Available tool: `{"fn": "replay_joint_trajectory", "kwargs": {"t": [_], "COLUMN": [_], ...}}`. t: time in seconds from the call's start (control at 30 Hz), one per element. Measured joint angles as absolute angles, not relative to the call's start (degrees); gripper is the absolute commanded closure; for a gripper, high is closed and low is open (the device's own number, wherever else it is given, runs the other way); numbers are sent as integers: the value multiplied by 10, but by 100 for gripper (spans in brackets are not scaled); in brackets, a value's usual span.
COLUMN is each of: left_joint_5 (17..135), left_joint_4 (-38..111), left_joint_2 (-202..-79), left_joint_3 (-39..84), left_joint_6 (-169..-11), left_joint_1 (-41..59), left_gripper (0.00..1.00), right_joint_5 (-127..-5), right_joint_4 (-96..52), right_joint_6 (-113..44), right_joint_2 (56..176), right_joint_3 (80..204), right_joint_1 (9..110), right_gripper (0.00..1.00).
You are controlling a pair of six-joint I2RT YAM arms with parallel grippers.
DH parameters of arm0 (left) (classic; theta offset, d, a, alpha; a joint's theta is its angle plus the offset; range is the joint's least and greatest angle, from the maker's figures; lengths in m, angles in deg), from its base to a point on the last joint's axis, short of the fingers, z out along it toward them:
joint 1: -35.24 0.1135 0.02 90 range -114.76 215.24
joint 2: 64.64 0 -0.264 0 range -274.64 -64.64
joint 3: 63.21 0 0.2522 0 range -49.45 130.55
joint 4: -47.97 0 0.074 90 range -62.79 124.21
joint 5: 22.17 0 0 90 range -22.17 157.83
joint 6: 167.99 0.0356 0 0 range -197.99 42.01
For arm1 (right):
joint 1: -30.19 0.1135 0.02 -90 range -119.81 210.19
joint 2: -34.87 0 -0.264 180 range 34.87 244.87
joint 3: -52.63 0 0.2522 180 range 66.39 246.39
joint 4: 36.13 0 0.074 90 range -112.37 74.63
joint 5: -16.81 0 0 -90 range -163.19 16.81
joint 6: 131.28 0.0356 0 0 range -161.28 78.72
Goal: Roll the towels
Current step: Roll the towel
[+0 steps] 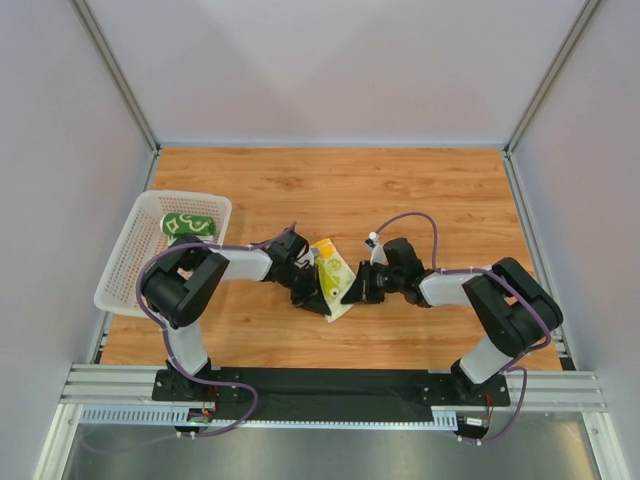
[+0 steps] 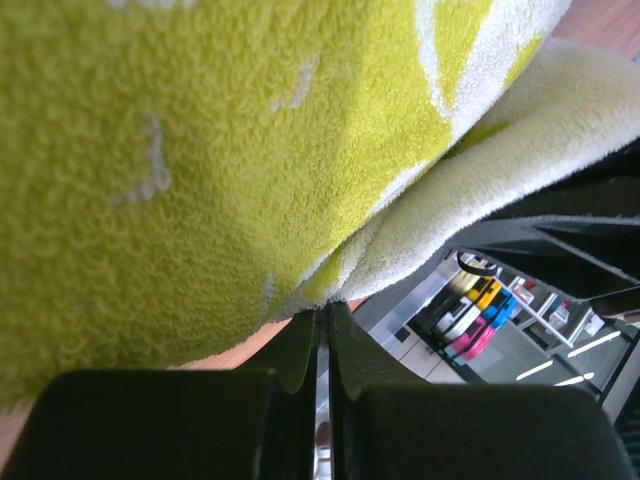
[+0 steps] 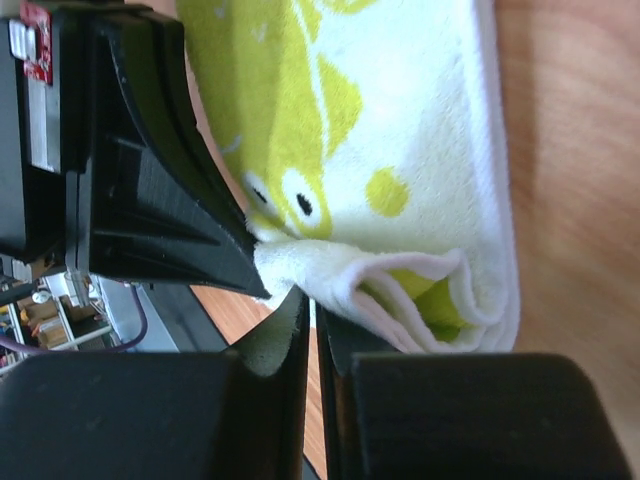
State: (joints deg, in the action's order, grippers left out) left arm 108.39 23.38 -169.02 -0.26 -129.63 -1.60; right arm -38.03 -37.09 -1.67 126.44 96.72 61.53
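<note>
The yellow and lime-green towel [image 1: 333, 272] lies part-rolled on the wooden table between my two grippers. In the right wrist view its folded end [image 3: 420, 300] curls into a loose roll. My left gripper [image 2: 326, 310] is shut, with the towel's [image 2: 200, 150] edge caught at its tips. My right gripper [image 3: 311, 300] is shut at the white underside of the rolled edge, and the left gripper's black finger [image 3: 170, 200] touches the same corner. From above, the left gripper [image 1: 316, 293] and the right gripper [image 1: 354, 293] meet at the towel's near end. The dark green towel [image 1: 188, 225] lies rolled in the basket.
A white perforated basket [image 1: 125, 262] stands at the table's left edge, beside the left arm. Grey walls with metal posts enclose the wooden table [image 1: 400, 190] on three sides. A black rail with both arm bases runs along the near edge.
</note>
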Motion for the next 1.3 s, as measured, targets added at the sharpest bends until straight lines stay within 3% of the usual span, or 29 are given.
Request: {"fn": "replay_joint_trajectory", "kwargs": {"t": [0.23,0.43,0.63,0.7,0.77,0.9,1.07,1.3], "left_joint_5": [1088,1088,1069,1039,987,826,672,622], "left_joint_4": [216,200,170,144,106,37,22,57], "left_joint_2": [-1698,-1701,-1691,-1672,-1639,-1525,-1393,-1432], "left_joint_3": [10,19,27,32,38,45,53,63], "left_joint_6": [-1273,-1256,-1238,-1227,-1218,-1188,-1115,-1025], "left_joint_1": [-8,-5,-2,-2,-2,-16,-110,-232], "left_gripper": [100,92,71,57,53,54,57,57], "right_joint_5": [-380,-377,-364,-362,-360,-360,-359,-359], "right_joint_4": [-395,-401,-417,-421,-423,-424,-419,-415], "right_joint_6": [-13,-7,-3,-3,-2,-3,-4,-5], "right_joint_2": [1298,1324,1344,1347,1349,1349,1349,1350], "right_joint_3": [992,1002,1009,1010,1010,1011,1014,1017], "right_joint_1": [586,574,573,573,573,573,573,573], "right_gripper": [95,96,96,96,96,96,96,97]}}
